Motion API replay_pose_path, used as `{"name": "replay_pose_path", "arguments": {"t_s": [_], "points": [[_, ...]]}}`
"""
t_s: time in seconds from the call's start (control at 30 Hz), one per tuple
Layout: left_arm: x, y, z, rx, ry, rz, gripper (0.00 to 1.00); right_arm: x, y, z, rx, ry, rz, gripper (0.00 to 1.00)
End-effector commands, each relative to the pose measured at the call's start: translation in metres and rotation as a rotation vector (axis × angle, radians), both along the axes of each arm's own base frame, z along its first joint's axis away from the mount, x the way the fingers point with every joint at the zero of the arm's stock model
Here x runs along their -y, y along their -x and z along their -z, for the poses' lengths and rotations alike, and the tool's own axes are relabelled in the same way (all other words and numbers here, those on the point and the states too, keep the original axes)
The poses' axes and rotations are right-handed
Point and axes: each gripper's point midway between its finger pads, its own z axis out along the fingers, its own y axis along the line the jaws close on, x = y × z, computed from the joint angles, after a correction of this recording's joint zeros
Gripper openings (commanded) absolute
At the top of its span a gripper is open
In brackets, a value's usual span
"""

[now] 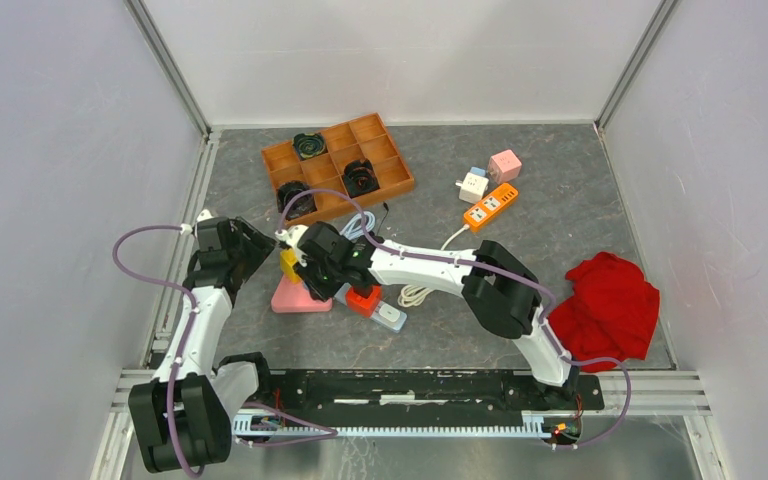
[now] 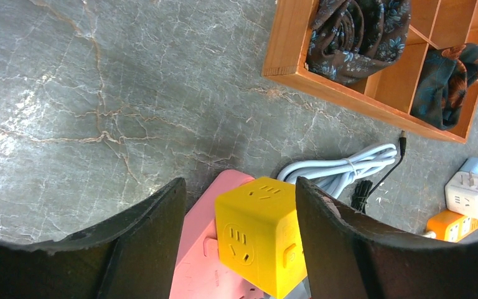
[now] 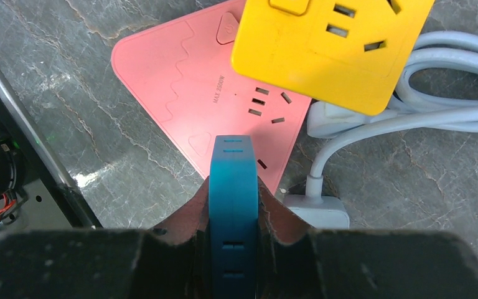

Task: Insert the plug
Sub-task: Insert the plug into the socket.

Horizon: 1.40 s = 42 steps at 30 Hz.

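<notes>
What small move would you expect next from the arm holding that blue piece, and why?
Probably the right end effector should ease its teal plastic plug toward the free slots of the pink triangular power strip. The plug is gripped tight and points at the strip, but hangs short of those slots. The yellow cube socket sits over another part of the strip.

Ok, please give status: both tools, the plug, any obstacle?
Left tool open, short of yellow cube. Right tool shut on blue plug, over pink power strip. Yellow cube stands on the strip, beside free sockets.
</notes>
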Motion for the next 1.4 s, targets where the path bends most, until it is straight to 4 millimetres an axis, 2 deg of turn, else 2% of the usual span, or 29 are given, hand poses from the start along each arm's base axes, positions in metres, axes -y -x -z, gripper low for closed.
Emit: {"name": "replay_pose_path", "arguments": {"t_s": [0.0, 0.5, 0.67, 0.8, 1.37], "points": [[-0.008, -0.002, -0.006, 0.039, 0.004, -0.068, 0.71, -0.008, -0.007, -0.008, -0.007, -0.025, 0.052, 0.0], [-0.008, -0.001, -0.003, 0.035, 0.014, -0.075, 0.7, -0.012, -0.008, 0.0, -0.047, -0.014, 0.114, 0.0], [-0.007, 0.0, -0.002, 0.03, 0.017, -0.075, 0.7, -0.005, -0.01, 0.003, -0.038, 0.022, 0.135, 0.0], [-0.012, 0.0, -0.001, 0.026, 0.002, -0.1, 0.7, -0.003, -0.01, 0.0, -0.038, 0.028, 0.143, 0.0], [-0.013, 0.0, -0.001, 0.027, 0.0, -0.109, 0.7, -0.009, -0.007, -0.004, -0.059, 0.019, 0.148, 0.0]]}}
